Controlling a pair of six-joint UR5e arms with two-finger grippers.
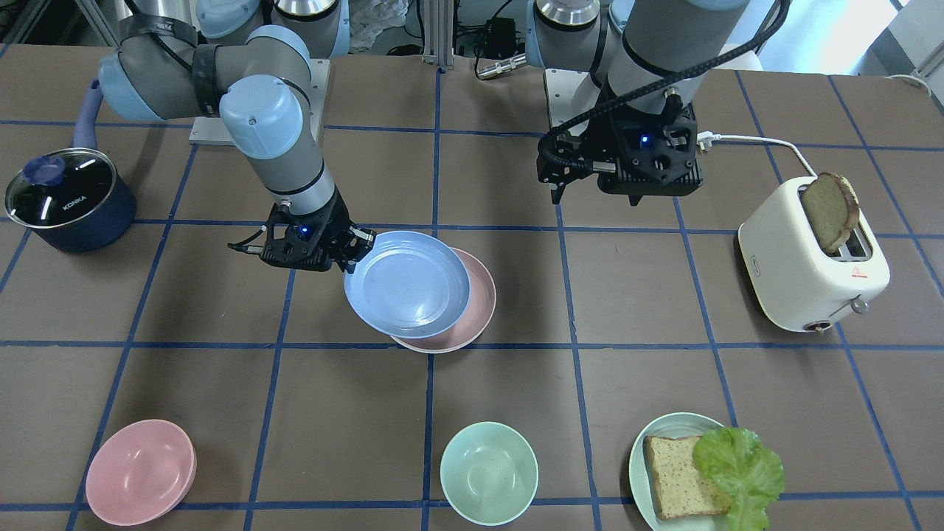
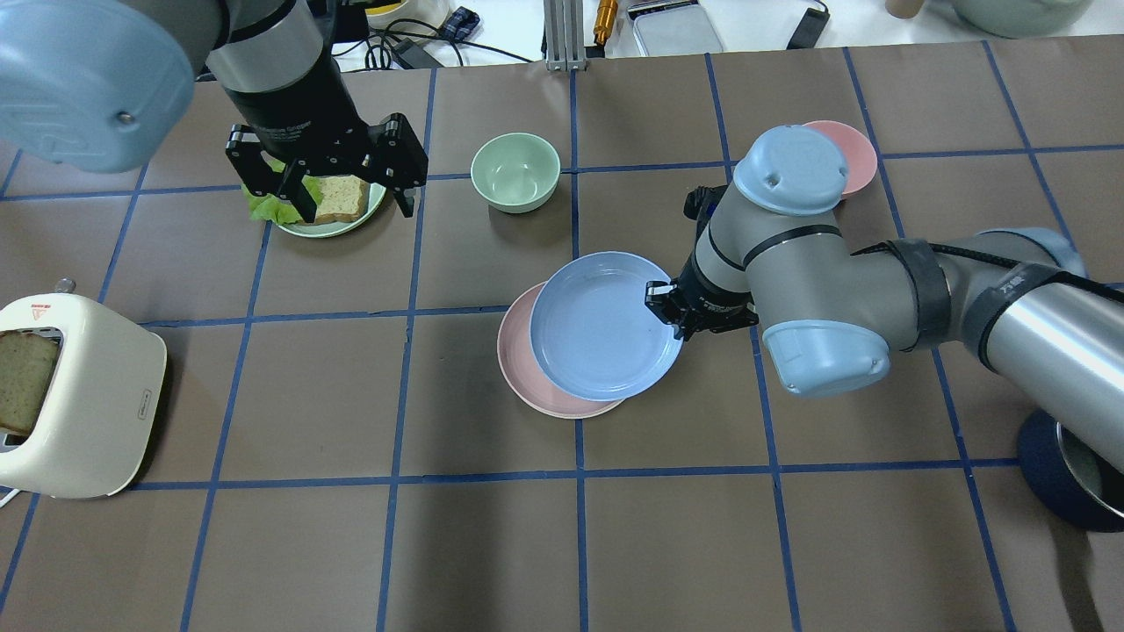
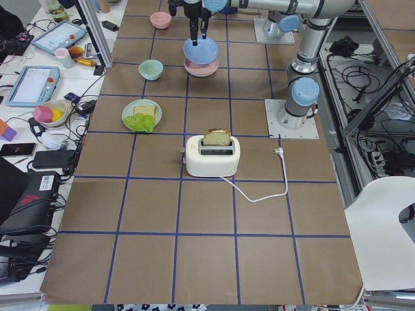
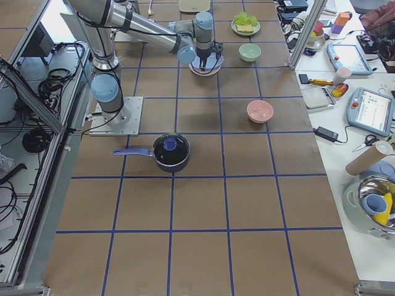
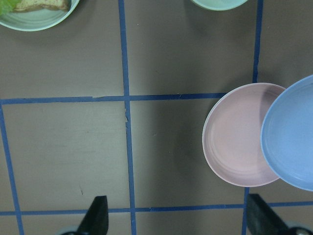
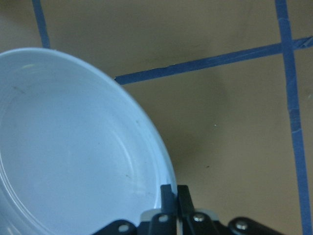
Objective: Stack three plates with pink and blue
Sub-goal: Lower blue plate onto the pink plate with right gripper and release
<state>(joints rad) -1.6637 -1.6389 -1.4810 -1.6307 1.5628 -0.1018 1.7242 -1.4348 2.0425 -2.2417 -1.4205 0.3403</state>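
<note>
The right gripper (image 6: 175, 195) had its jaws drawn almost together, pinching the rim of the light blue plate (image 2: 606, 325). From the jaws the plate reached out over the pink plate (image 2: 520, 364), which lay flat on the table (image 2: 439, 544). The blue one covered most of the pink one and sat shifted toward the jaws, so a pink crescent showed on the side far from them. The blue plate threw a shadow on the pink, but whether the two touched could not be told.

The left gripper (image 5: 178, 218) hung above the table with its jaws wide apart, holding nothing. Both plates lay off to one side of these jaws, beyond one fingertip. Ahead of the jaws were a pale green plate (image 5: 36, 19) carrying a slice of bread (image 1: 682, 476) and a lettuce leaf (image 1: 741, 464), and, a little apart from it, a mint bowl (image 5: 220, 4).
</note>
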